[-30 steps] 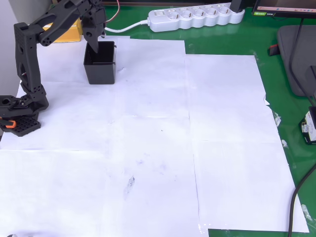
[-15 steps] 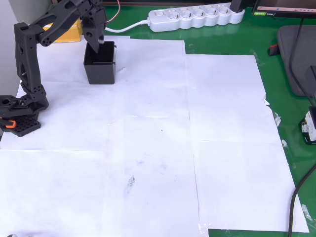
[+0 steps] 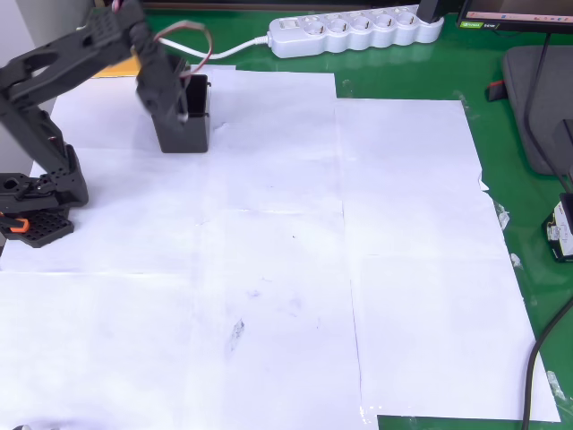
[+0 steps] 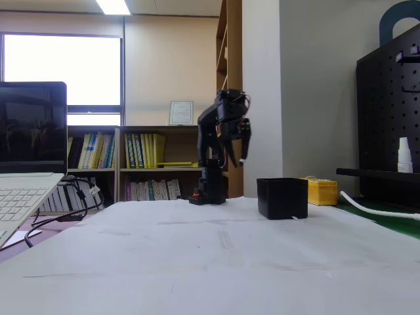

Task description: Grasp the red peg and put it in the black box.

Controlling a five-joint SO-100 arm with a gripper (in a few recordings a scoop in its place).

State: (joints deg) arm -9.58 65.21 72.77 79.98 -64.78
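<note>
**Claw raised beside the box**

Gripper [image 4: 238, 152] hangs in the air, above and left of the black box [image 4: 282, 197] in the fixed view, touching nothing. Jaw gap: cannot tell. Box sits on white paper [image 3: 295, 242].

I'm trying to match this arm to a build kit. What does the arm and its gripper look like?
The arm is matte black throughout, built of blocky, angular printed-looking segments. A small orange part sits on its black base. Thin red and white wires loop near the wrist. The gripper is black too, with narrow tapering fingers.
</note>
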